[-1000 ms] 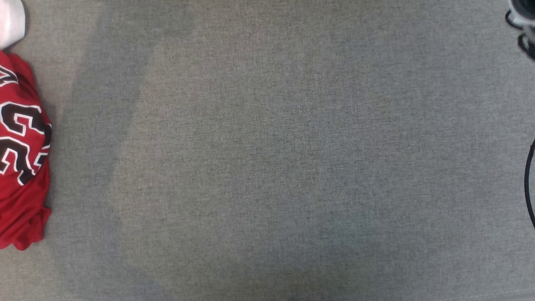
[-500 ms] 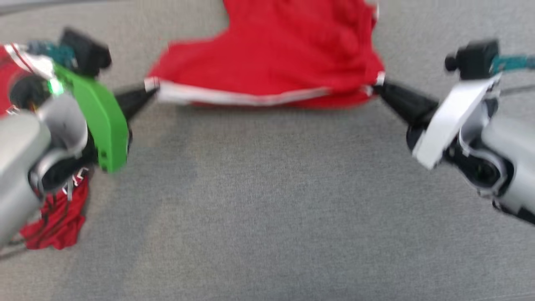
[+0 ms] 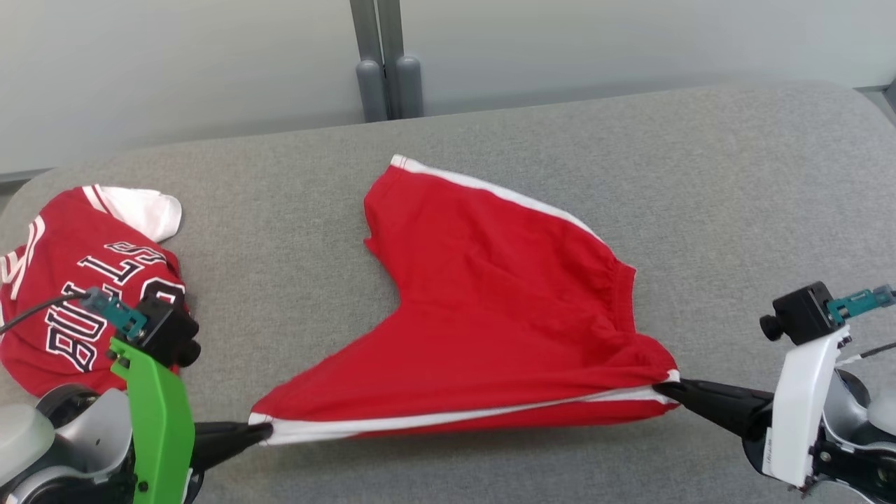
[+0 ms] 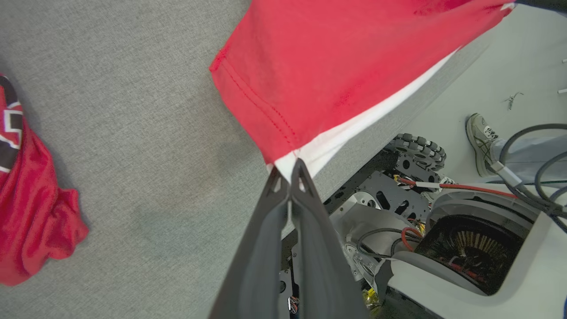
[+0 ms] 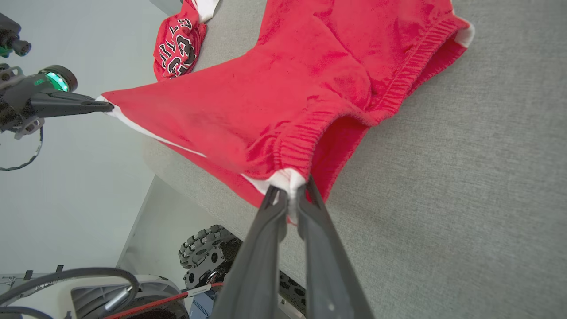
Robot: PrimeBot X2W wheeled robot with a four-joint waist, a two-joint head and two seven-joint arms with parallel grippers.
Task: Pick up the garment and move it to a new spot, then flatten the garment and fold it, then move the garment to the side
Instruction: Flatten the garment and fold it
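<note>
1. A pair of red shorts point(image 3: 504, 308) with a white side stripe lies spread across the middle of a grey cloth-covered worktop point(image 3: 735, 210), with its near edge close to the front of the worktop.
2. The left hand point(image 3: 260, 431) is pressed together and pinches the corner of one leg hem, right where the white stripe ends. In the left wrist view, its dark fingers point(image 4: 310, 208) meet on that white corner.
3. The right hand point(image 3: 665, 388) is also pressed together. It pinches the end of the gathered waistband on the same white stripe.
4. Between the two hands, the striped side is drawn into a nearly straight, tight line. The rest of the cloth trails away over the worktop, and the other leg points toward the far edge.
5. Holding both ends of one side seam probably keeps that edge straight, so the shorts can be dragged or laid down without bunching.
6. The cloth is wrinkled near the waistband, and nothing is folded yet. This looks like the moving or flattening stage.
7. A crumpled red jersey point(image 3: 77, 294) with black and white lettering sits at the left end of the worktop. It is well apart from the shorts, and neither hand touches it.
</note>
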